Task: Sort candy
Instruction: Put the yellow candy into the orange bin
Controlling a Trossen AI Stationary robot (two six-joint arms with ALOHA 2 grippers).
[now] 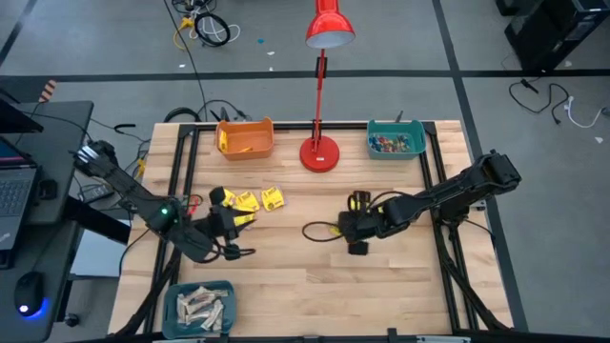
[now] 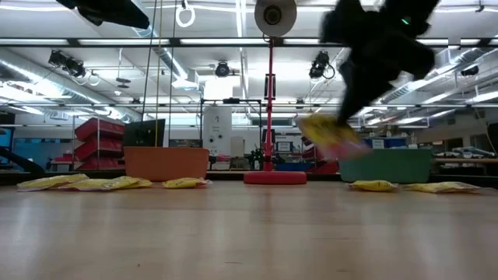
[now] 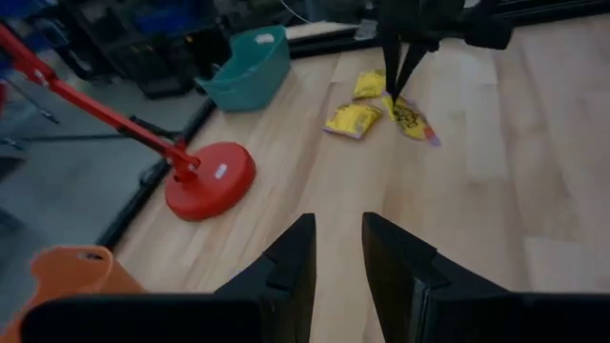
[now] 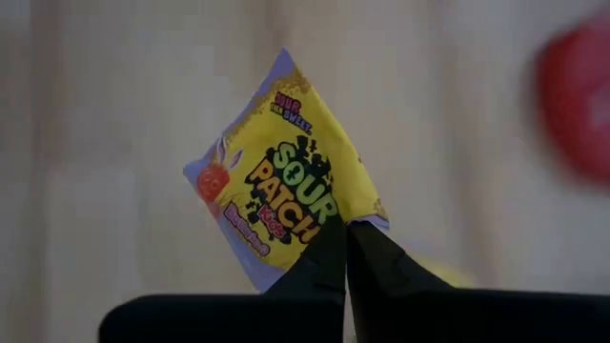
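Sorted: yellow packets in orange bin (image 1: 245,139), small pieces in teal bin (image 1: 396,142), bars in near-left bin (image 1: 199,307). Right hand (image 4: 345,250) clamped on one yellow packet (image 4: 286,195); left hand (image 3: 336,272) apart, empty; loose packets (image 1: 250,200) remain mid-table

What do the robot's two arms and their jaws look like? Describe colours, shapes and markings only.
Both arms are dark and jointed. The left arm shows a small green light. The right arm carries black cabling. Each ends in two flat, tapering black jaws.

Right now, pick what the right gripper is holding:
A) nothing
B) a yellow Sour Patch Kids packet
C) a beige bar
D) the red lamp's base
B: in the right wrist view the right gripper is shut on a corner of a yellow Sour Patch Kids packet, which hangs clear of the table.
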